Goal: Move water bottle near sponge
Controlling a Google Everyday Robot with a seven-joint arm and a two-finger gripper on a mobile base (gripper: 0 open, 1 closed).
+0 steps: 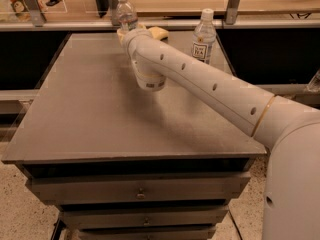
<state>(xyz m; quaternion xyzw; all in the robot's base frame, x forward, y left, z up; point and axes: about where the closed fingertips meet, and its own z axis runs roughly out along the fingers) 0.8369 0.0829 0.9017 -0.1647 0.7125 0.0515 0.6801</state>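
The water bottle (126, 14), small, clear and ribbed with a white cap, is held upright in my gripper, just above the table near its far edge. The pale yellow sponge (158, 32) lies just to its right, partly hidden behind my arm. My gripper (124, 34) is at the base of the water bottle, at the end of my white arm (200, 81), which reaches across the table from the lower right. The wrist hides most of the gripper and the bottle's lower part.
A taller smooth bottle with a dark label (204, 38) stands at the far right of the grey table (90, 119). A railing and shelf (65, 24) run behind the table's far edge. Drawers (140, 191) sit under the table's front.
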